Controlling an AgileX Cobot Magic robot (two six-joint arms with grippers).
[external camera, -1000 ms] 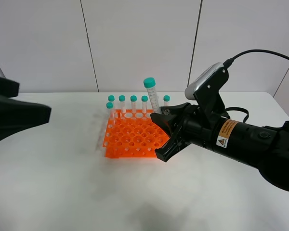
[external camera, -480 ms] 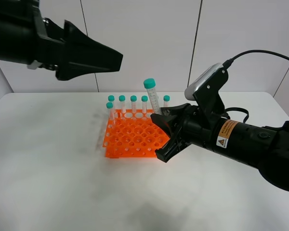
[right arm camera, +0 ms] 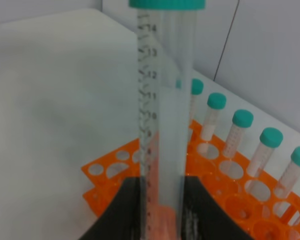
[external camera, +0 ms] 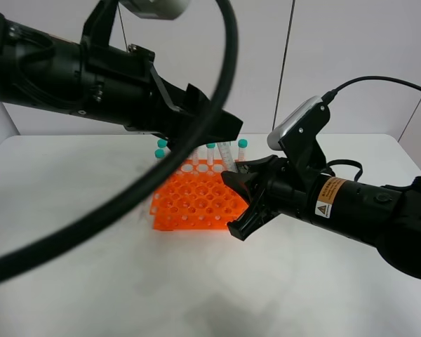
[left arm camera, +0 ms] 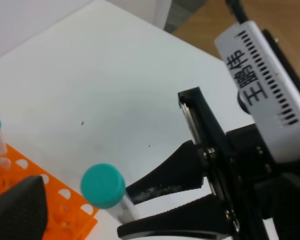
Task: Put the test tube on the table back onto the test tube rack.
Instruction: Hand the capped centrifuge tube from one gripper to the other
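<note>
Handover step. Right end effector point(external camera: 233, 202) is clamped on the test tube point(right arm camera: 162, 115), which is near-upright over the rear right of the test tube rack point(external camera: 193, 200), off the surface point(external camera: 91, 281). Left end effector point(external camera: 217, 130) hangs above the rack; wide open. Next, probably: close the left end effector on the tube's upper end, then open the right one, avoiding the racked tubes point(right arm camera: 240, 132).

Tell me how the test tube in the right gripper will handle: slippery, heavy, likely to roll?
The test tube looks smooth and round, so it may slip in the right gripper. It appears empty, so probably light. Released on the table, its round body would likely roll.
</note>
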